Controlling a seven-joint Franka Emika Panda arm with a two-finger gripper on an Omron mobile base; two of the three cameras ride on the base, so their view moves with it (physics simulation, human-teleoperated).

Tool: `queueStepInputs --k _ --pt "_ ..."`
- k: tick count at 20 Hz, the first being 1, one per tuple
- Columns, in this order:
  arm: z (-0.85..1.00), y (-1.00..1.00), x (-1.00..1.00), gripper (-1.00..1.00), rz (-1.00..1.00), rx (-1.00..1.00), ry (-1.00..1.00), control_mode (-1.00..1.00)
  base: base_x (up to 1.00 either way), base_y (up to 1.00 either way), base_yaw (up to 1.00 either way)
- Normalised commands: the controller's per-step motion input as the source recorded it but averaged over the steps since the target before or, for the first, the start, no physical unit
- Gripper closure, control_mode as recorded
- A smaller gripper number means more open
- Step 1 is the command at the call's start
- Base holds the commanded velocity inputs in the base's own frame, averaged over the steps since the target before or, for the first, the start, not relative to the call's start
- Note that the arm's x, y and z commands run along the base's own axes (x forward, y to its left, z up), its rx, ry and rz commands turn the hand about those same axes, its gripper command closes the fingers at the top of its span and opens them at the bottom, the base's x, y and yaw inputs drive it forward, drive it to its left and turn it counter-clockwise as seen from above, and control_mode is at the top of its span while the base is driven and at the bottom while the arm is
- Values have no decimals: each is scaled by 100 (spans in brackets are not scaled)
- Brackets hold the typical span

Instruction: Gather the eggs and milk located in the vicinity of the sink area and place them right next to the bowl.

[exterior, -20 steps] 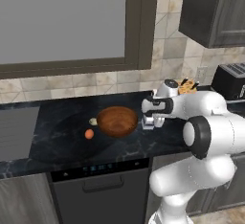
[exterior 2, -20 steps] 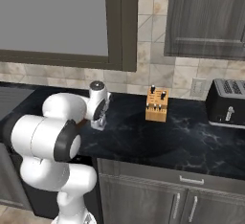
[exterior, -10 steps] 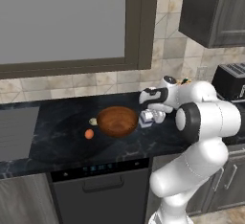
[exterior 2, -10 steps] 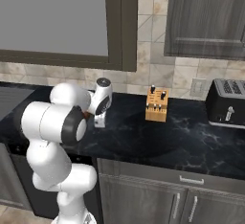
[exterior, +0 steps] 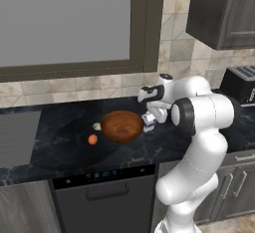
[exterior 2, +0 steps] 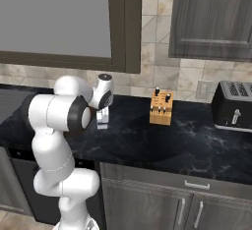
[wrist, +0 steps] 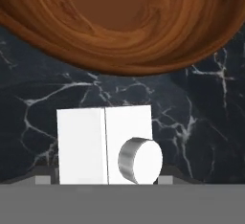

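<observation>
My gripper point(exterior: 149, 118) is shut on the milk point(exterior: 148, 120), a small white carton held just right of the bowl point(exterior: 122, 126), a wide reddish-brown wooden one on the dark counter. In the hand view the milk's white top and round cap point(wrist: 105, 146) sit between my fingertips point(wrist: 165, 180), and the bowl's grained rim point(wrist: 119, 31) lies close beyond. An orange-brown egg point(exterior: 92, 139) rests on the counter left of the bowl, with a small pale oval point(exterior: 96, 126) by the bowl's left rim. From the right, the gripper point(exterior 2: 102, 117) and milk point(exterior 2: 102, 119) stand beside my upper arm.
The grey sink point(exterior: 15, 137) borders the counter at the far left. A wooden knife block point(exterior 2: 162, 108) and a black toaster point(exterior 2: 234, 106) stand to the right along the tiled wall. The counter's front edge runs above a dishwasher point(exterior: 99, 197).
The arm has edged slightly left toward the bowl with the milk in its grip and raised it a little beside the bowl's right rim. The bowl and egg have stayed put.
</observation>
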Motion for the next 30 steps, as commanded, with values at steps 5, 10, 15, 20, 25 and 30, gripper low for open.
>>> queueStepInputs --k 5,10,15,20,25,30 --pt "0 19 24 100 13 -4 17 -100 0 0 0" --pt "0 25 22 100 12 -3 19 -100 0 0 0" --pt "0 22 15 100 11 -3 17 -100 0 0 0" --pt "-2 18 1 100 8 -2 9 -100 0 0 0" --pt "-14 7 0 -100 4 -2 1 -100 0 0 0" --pt "-19 0 -10 -100 0 0 -18 -100 0 0 0"
